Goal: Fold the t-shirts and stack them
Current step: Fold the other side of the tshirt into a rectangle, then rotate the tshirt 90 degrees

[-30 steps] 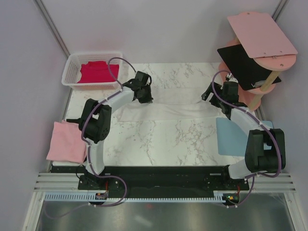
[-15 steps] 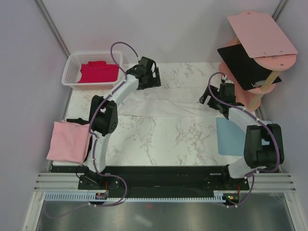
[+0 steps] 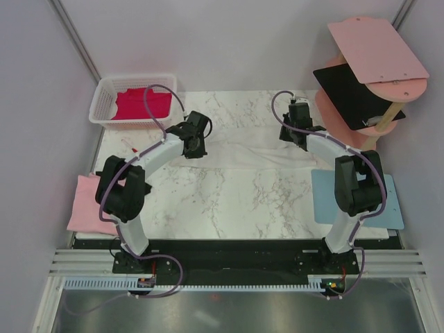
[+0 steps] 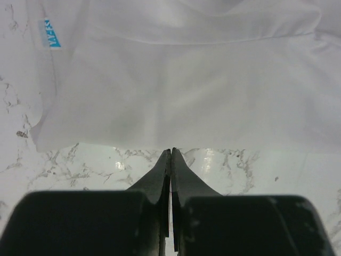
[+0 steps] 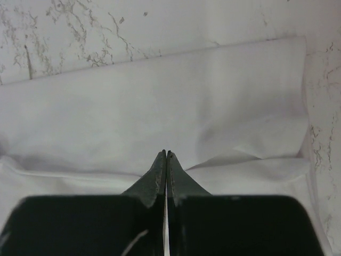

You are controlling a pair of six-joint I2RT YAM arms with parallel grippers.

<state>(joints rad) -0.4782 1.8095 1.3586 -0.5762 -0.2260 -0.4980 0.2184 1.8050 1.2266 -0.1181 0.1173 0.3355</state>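
Now that its near edge has been carried over, the white t-shirt lies as a narrower band across the far table. Left claw and right claw are both pressed shut, seemingly gripping nothing; crosswise folds likely remain.

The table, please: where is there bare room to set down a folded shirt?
The widest bare marble lies in the near middle, bordered by the white shirt, the pink shirt and the blue mat, itself bare. Crowded: along the white shirt, at the left gripper and right gripper.
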